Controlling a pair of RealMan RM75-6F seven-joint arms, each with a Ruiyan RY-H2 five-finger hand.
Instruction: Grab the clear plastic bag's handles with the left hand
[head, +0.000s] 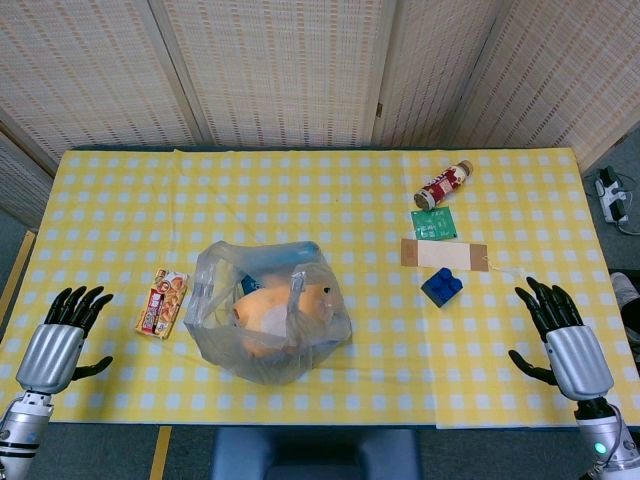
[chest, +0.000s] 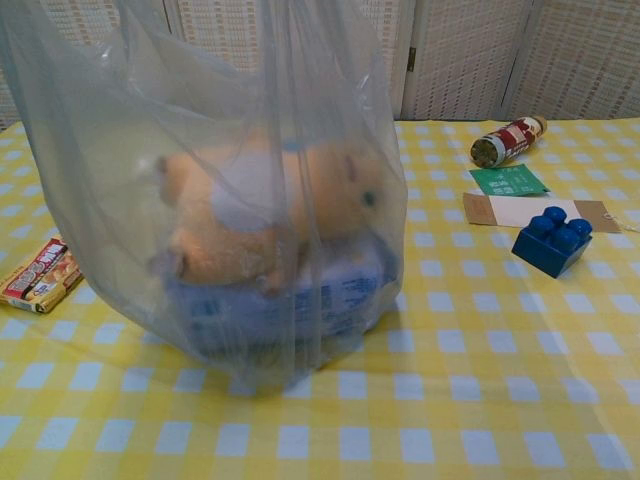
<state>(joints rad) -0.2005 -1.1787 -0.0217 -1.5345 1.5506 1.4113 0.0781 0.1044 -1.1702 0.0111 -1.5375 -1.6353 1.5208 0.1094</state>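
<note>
Not started: left hand (head: 62, 335) spread, empty, at desk (head: 330, 190) edge, well apart from clear plastic bag (head: 270, 310); handles (head: 298, 282) untouched. Reach + grab left. Right hand (head: 560, 335) spread too

Clear plastic bag (chest: 200, 150) top cropped in chest view — handles unseen, snack-pack (chest: 38, 275) label unreadable
</note>
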